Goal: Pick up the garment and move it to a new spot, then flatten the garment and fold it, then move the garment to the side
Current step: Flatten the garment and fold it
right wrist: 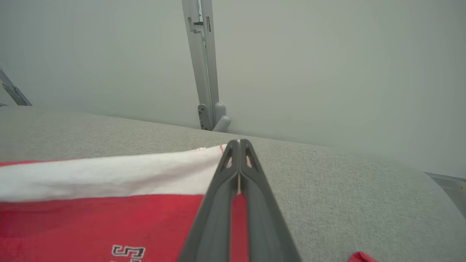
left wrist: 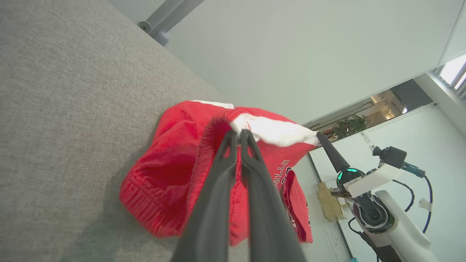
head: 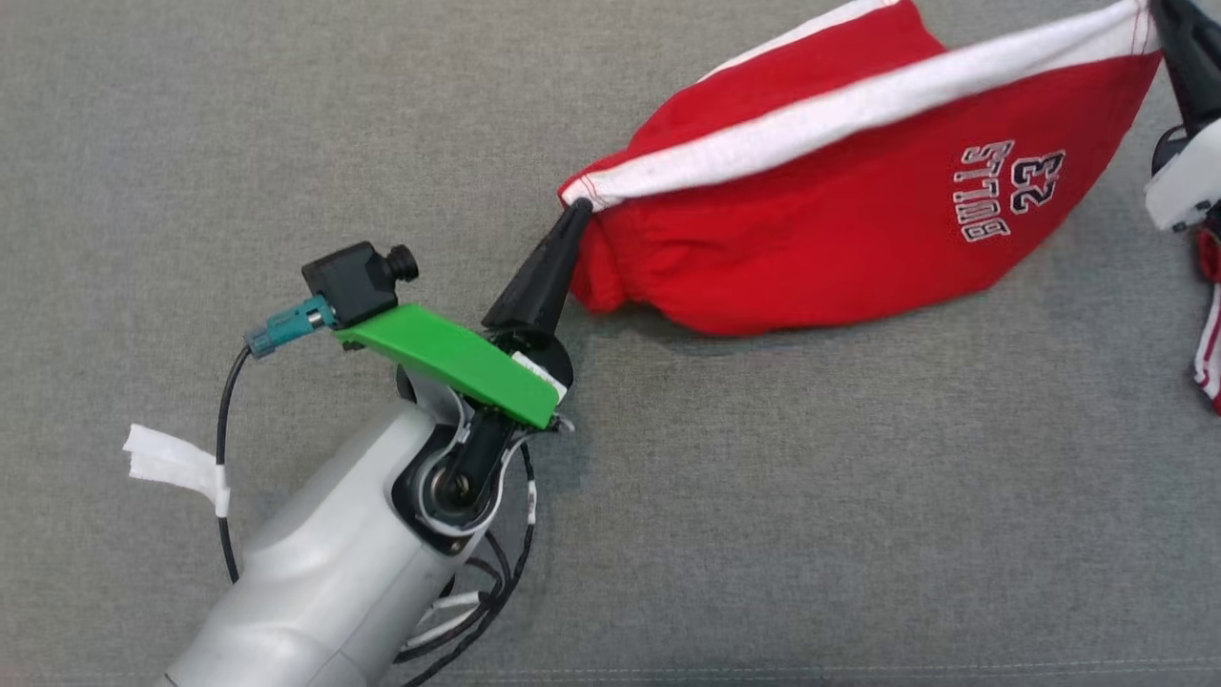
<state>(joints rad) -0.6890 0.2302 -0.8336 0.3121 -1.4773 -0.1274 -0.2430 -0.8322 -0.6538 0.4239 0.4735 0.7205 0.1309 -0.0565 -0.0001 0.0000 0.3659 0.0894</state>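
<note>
The garment (head: pixel 830 219) is a pair of red shorts with a white side stripe and the print "BULLS 23", stretched in the air just above the grey cloth surface. My left gripper (head: pixel 577 205) is shut on one end of the white stripe. My right gripper (head: pixel 1156 17), at the upper right corner, is shut on the other end. In the left wrist view the left gripper (left wrist: pixel 238 133) pinches the garment (left wrist: pixel 164 174), and the right gripper (left wrist: pixel 319 136) holds the stripe's far end. The right wrist view shows the right gripper (right wrist: pixel 238 142) closed on the garment (right wrist: pixel 91 218).
The grey fabric surface (head: pixel 286 124) spreads on all sides. A red and white part of the cloth (head: pixel 1210 334) hangs at the right edge. Behind the surface's far edge stand a pale wall and a grey metal post (right wrist: pixel 204 65).
</note>
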